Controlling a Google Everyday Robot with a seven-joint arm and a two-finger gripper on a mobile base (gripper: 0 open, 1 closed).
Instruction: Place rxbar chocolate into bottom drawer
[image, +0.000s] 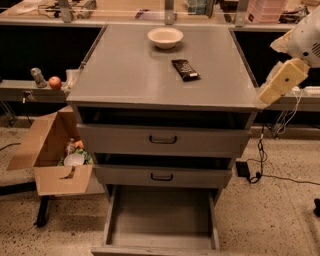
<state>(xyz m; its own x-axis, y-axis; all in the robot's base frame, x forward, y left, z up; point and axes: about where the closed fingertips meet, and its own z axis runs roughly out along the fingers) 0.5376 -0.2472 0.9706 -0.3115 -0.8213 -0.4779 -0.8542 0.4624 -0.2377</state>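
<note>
One rxbar chocolate (185, 69) lies flat on the grey tabletop (130, 80), right of centre and about mid-depth. Its long axis runs mostly front to back, skewed: the far end points toward the back left, the near end toward the front right. The black wrapper faces up with faint pale print. One cream bowl (165, 36) stands upright behind it near the back edge, apart from the bar. There are three drawers in the cabinet below. The top drawer (162, 140) and middle drawer (161, 176) each show one black handle and a dark gap above the front panel. The bottom drawer (160, 215) is pulled well out, its grey floor bare. The tool (280, 82), a cream-coloured piece on a white arm (307, 37), hangs off the right side of the cabinet near the tabletop's front right corner, well apart from the bar; it is fully open. One open cardboard box (55, 150) sits on a black-legged stand to the left, with oddments inside.
</note>
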